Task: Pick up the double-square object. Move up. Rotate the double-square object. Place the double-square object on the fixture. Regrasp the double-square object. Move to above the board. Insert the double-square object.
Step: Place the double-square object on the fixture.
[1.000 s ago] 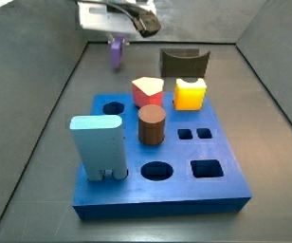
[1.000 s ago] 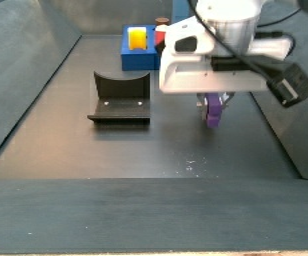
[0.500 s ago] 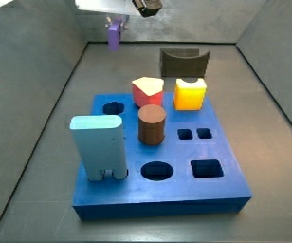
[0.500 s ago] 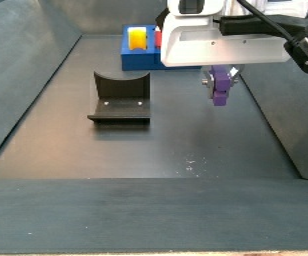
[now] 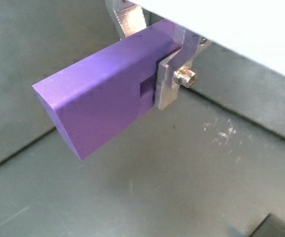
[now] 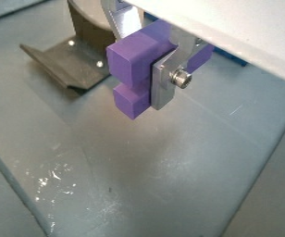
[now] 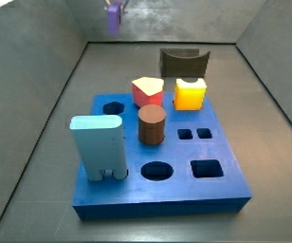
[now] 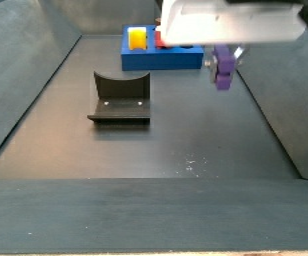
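The pincer [image 6: 142, 69] hangs high above the table [image 8: 157, 150], clamped on the purple block [image 6: 142, 67], which is off the table and held in the air. In both wrist views a silver finger [image 5: 168, 76] presses flat against the block's side, with a screw showing on the plate; the opposite finger is mostly hidden behind the block. In a wrist view the block [image 5: 108, 95] shows a broad flat purple face; in the other its stepped end with prongs points sideways. In a side view the block [image 8: 222, 72] hangs below the white pincer body, beside and well above the fixture [image 8: 119, 97], which stands on the table with its notch up. In a side view the block [image 7: 113, 14] sits at the far end, well beyond the board [image 7: 231, 190]. The board carries a yellow cube [image 7: 191, 93], a red piece [image 7: 148, 90], a brown cylinder [image 7: 152, 124] and a pale blue block [image 7: 97, 144]; the fixture [image 7: 183, 63] stands just behind the cube.
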Tool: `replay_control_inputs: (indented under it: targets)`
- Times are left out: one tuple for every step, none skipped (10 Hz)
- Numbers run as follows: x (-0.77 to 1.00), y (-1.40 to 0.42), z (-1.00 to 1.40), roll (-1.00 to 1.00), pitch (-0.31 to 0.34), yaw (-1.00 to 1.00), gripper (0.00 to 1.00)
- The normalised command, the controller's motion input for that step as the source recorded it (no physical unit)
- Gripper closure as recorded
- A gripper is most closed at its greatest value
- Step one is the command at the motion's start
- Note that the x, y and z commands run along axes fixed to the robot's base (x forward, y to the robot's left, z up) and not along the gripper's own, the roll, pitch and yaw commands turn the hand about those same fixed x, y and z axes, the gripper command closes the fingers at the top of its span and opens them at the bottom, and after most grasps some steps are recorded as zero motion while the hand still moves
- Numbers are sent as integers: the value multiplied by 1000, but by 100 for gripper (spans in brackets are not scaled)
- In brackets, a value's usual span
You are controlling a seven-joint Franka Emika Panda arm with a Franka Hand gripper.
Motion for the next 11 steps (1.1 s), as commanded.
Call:
replay_control_inputs:
  targets:
    - [-13,-7,933,-23,35,-12,100]
    - [-7,-5,727,-30,46,-14,100]
    - [0,-3,572,-34,55,-14,100]
    - [9,-1,364,-41,66,-15,100]
    - [13,2,209,-46,72,-16,100]
    - [1000,-81,636,-366,-331,-292,100]
    - [1000,-76,531,-371,-312,-279,100]
    - [914,-48,424,-351,-216,-212,100]
    - [682,-14,220,-263,-81,-125,100]
    - [560,-3,125,-208,-12,-83,100]
    - [436,9,60,-177,38,-55,100]
